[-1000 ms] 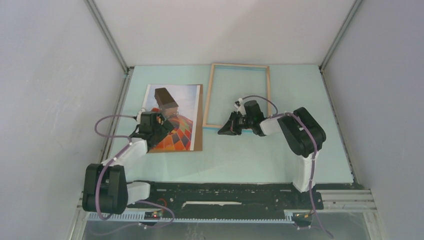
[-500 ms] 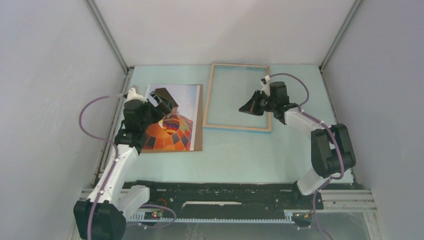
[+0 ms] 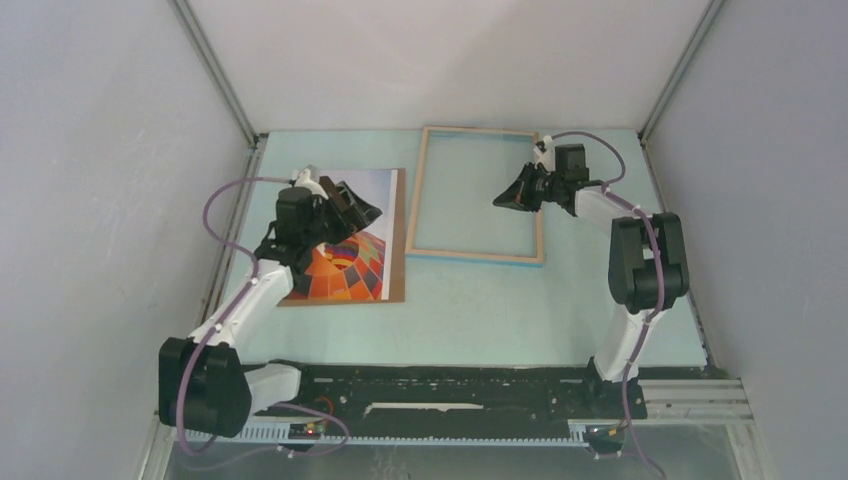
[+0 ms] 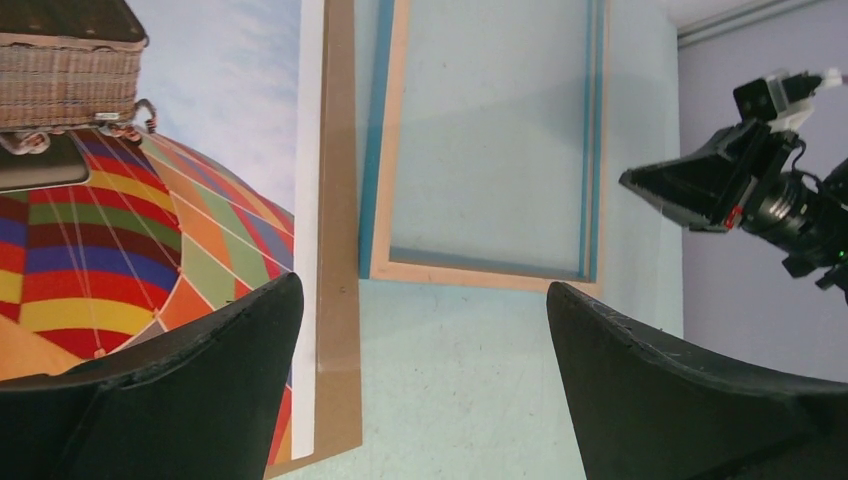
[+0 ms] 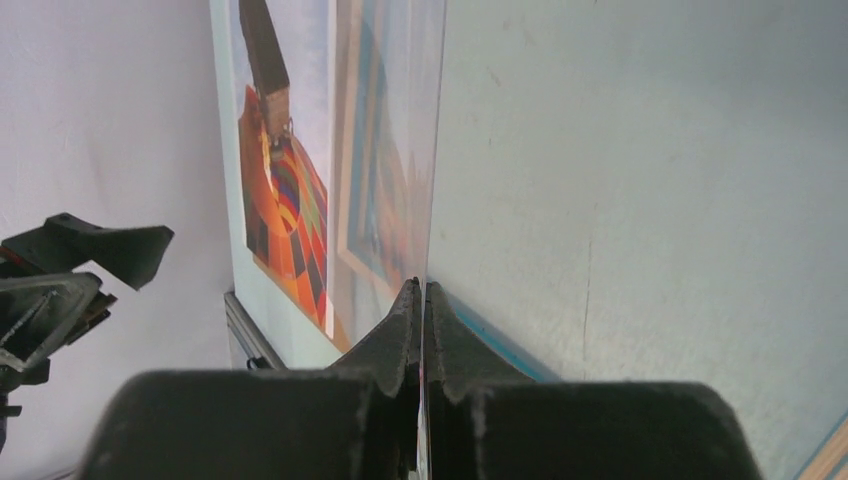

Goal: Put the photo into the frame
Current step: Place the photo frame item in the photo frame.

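On the table (image 3: 480, 310), left of the frame (image 3: 475, 256), the photo (image 3: 355, 268) lies flat and face up, its striped orange-red balloon and wicker basket showing; it rests on a brown backing board (image 3: 402, 240), whose bare strip runs along the photo's frame-side edge; that strip sits just beside the frame's left rail, and whether they touch I cannot tell; the photo is wholly outside the frame. The left hand (image 3: 358, 208) hovers over the far, frame-side part of the photo, fingers spread wide and holding nothing; between them its wrist view takes in the board strip and the near left corner of the frame. The frame lies flat with its light wood side up, a turquoise edge visible along the rails, and the pale table showing through its opening. Over the frame's right rail the right hand (image 3: 500, 200) has its fingers pressed together, pinching the edge of a thin clear sheet (image 5: 390, 150); the sheet stands edge-on to the wrist camera, with the photo and frame visible in it.
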Action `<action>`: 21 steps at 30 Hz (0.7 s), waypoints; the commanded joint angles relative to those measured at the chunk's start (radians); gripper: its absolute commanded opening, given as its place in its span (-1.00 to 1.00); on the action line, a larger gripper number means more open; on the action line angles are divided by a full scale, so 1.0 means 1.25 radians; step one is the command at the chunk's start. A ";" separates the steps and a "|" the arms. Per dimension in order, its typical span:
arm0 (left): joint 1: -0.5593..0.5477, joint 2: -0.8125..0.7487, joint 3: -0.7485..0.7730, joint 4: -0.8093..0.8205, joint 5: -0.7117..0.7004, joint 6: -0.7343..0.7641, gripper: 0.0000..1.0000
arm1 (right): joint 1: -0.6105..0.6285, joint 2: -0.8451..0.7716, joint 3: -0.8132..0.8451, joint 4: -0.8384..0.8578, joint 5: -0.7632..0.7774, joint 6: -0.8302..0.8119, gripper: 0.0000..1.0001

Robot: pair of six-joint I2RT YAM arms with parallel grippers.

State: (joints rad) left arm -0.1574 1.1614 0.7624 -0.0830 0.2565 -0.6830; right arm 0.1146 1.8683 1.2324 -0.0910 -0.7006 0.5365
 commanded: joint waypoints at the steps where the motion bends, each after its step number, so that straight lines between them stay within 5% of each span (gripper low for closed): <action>1: -0.014 0.043 0.077 0.043 0.028 -0.015 1.00 | -0.034 0.037 0.093 0.002 -0.025 -0.029 -1.00; 10: -0.021 0.171 0.144 0.087 0.065 -0.058 1.00 | -0.070 0.122 0.164 0.015 -0.064 -0.024 -1.00; 21: -0.022 0.187 0.138 0.103 0.051 -0.016 1.00 | -0.128 0.158 0.198 0.003 -0.089 -0.036 -1.00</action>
State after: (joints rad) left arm -0.1791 1.4075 0.8875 0.0025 0.3191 -0.7368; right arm -0.0040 2.0590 1.4368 -0.0963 -0.7883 0.5240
